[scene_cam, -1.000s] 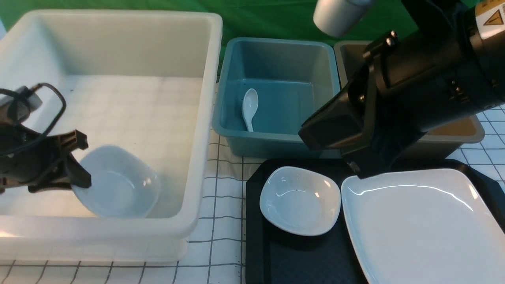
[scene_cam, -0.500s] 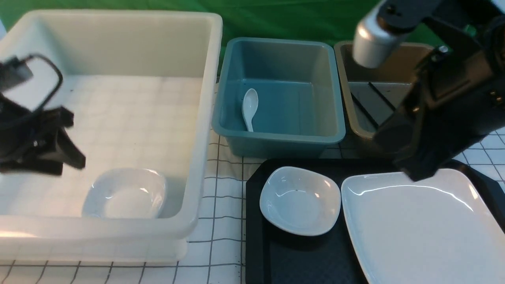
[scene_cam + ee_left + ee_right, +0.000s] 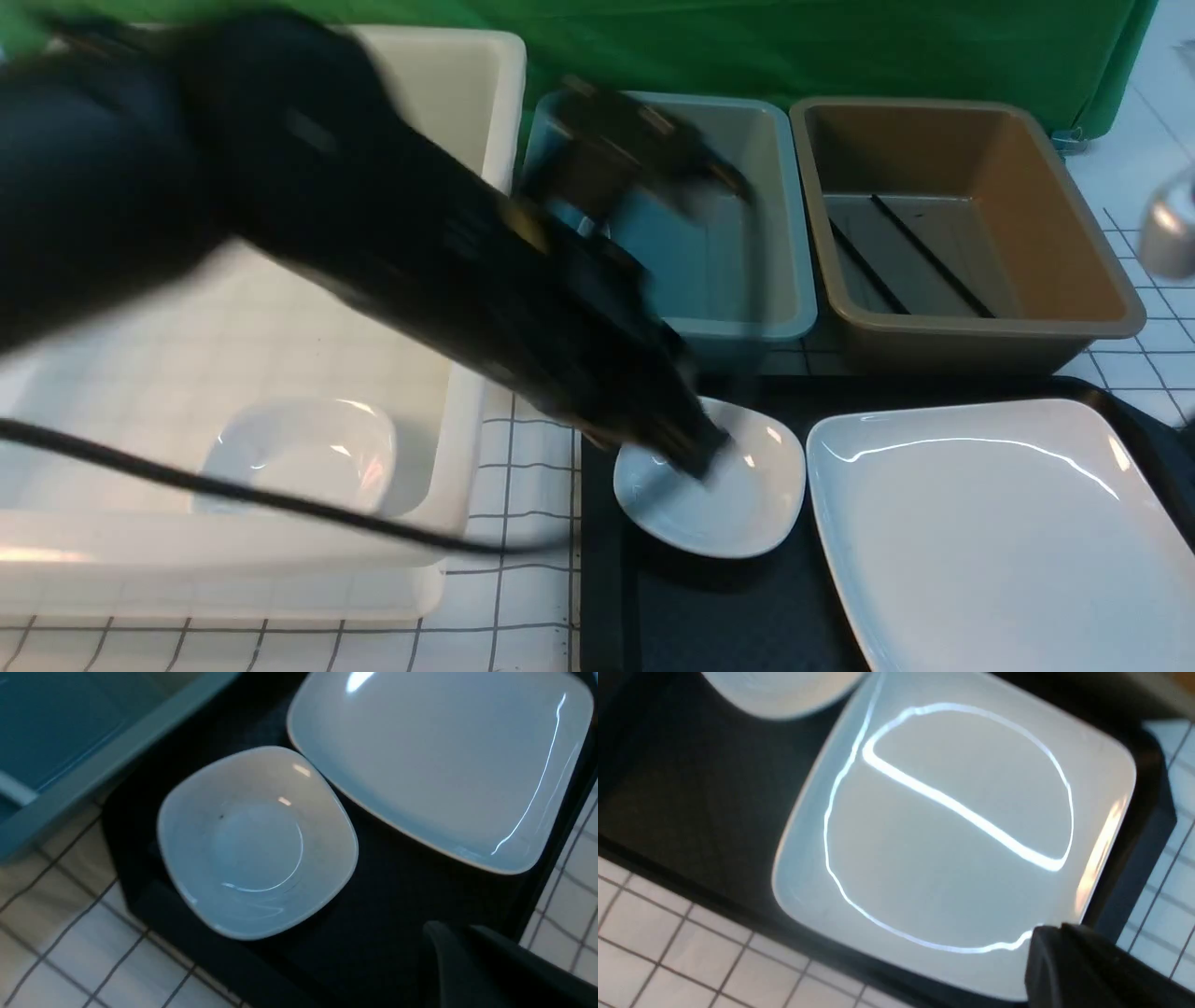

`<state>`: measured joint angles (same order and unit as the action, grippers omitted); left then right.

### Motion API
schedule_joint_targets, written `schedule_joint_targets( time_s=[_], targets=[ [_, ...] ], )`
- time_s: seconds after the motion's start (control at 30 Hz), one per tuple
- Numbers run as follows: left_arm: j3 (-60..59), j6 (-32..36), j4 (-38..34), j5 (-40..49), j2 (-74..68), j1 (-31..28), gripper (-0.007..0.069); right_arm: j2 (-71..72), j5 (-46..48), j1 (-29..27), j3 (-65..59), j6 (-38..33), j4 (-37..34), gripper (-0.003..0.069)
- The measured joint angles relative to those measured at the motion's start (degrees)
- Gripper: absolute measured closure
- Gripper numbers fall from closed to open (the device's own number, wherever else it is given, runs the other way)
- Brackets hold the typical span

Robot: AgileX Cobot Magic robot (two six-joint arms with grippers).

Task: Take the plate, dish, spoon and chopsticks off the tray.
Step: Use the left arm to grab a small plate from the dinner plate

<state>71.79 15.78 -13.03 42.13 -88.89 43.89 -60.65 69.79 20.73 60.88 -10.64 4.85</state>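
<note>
Dish [image 3: 747, 509] and plate [image 3: 990, 532] lie side by side on the tray [image 3: 700, 616]. My left gripper [image 3: 702, 457] hangs blurred over the dish; its jaws I cannot tell. My right gripper [image 3: 1043, 940] is closed, empty.

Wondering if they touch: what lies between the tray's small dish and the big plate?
Nothing separates dish and plate; their rims touch, clearest in the left wrist view.

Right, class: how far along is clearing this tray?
Done: chopsticks in the brown bin, one dish in the white bin. In hand: left gripper hovers over the second dish, gripping nothing. Left: that dish and the plate, both on the tray.
</note>
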Motion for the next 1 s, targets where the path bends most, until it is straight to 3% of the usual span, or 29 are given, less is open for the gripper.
schedule_joint_targets(
  time_s=[0.13,0.17,0.33,0.43,0.53,0.73,0.9,1.0],
  targets=[
    [0.0,-5.3,10.07,-4.89,-6.54,6.35,0.0415,3.26,0.3,-4.41,-4.47,-1.48,-3.15,0.0662],
    [0.0,-7.42,14.0,-6.57,-9.33,7.7,0.0348,4.77,0.35,-5.81,-5.6,-2.14,-4.15,0.0662],
    [0.0,-11.44,20.86,-11.45,-17.86,8.31,0.0137,9.64,0.35,-6.86,-6.21,-3.05,-5.55,0.0662],
    [0.0,-11.61,24.19,-14.49,-21.44,8.31,0.0069,11.79,0.35,-6.94,-6.21,-3.09,-5.72,0.0662],
    [0.0,-11.74,25.77,-17.49,-23.5,8.31,0.0053,13.05,0.35,-6.94,-6.21,-3.09,-5.8,0.0662],
    [0.0,-11.8,26.73,-21.61,-25.81,8.02,0.0133,13.44,0.35,-6.94,-6.21,-3.58,-8.74,0.0662],
    [0.0,-11.8,26.59,-21.89,-26.24,7.85,0.0386,13.44,-0.5,-6.98,-6.21,-9.12,-14.51,0.0662],
    [0.5,-11.5,27.83,-22.18,-25.86,7.8,0.0493,13.44,-2.42,-6.98,-6.21,-12.3,-19.33,0.0662]
  ],
)
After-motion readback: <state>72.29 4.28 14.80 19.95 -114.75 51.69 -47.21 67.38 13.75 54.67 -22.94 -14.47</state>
